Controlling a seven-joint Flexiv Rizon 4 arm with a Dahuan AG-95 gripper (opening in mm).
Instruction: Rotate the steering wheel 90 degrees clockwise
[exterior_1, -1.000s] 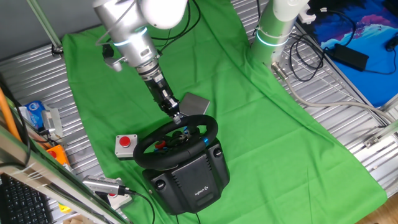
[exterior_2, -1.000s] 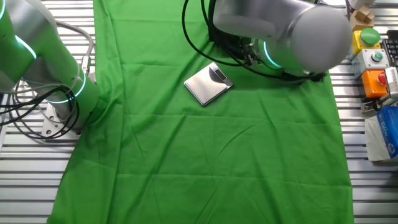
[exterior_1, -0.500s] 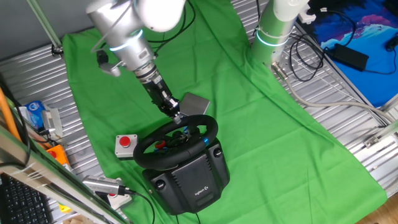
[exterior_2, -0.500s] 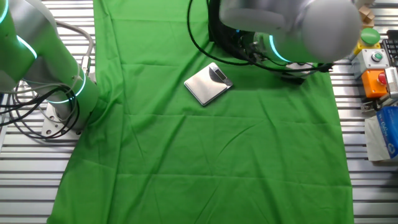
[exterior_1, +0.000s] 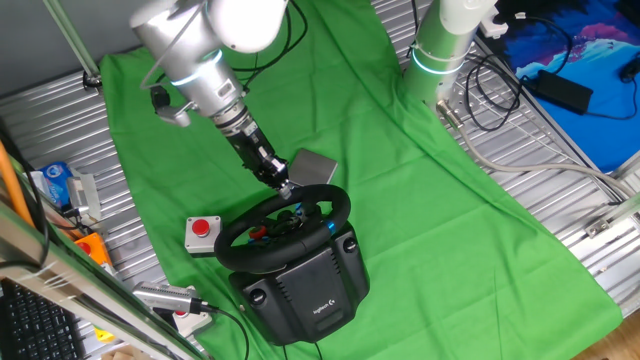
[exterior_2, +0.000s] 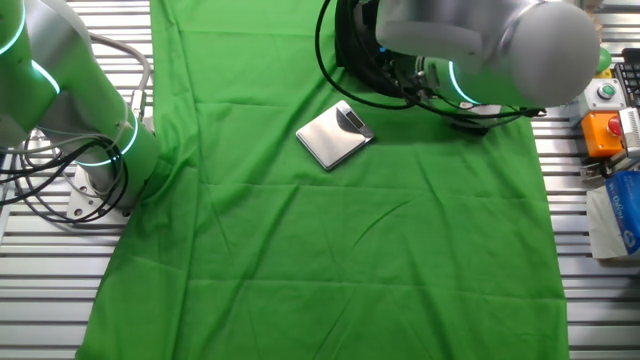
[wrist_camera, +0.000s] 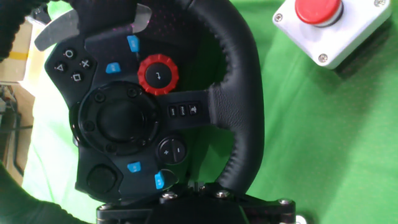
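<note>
your black round thick-rimmed steering wheel sits on its bulky black base at the near edge of the green-draped bench; the pincer meets its far rim, grip state unclear; beyond, a flat grey square plate.

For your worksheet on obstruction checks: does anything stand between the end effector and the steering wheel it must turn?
Nothing visible does. In one fixed view the end effector is right at the far rim of the steering wheel. The grey box with a red button sits off to the side on the green cloth, apart from the rim.
</note>
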